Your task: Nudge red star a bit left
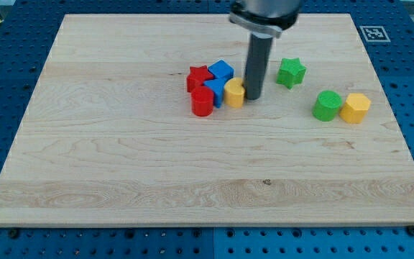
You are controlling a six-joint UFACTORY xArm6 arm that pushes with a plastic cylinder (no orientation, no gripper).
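my tip (253,96) beside yellow block (233,93), no readable writing

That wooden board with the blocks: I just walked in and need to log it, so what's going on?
A dark rod arm is pushing blocks on the board. My tip sits at the right edge of a cluster, touching or nearly touching the yellow block. The red star lies at the cluster's far left, beside blue blocks and a red cylinder.

green star (291,72) | green cylinder (327,106) touching yellow hexagon (355,108) | wooden board (121,165)
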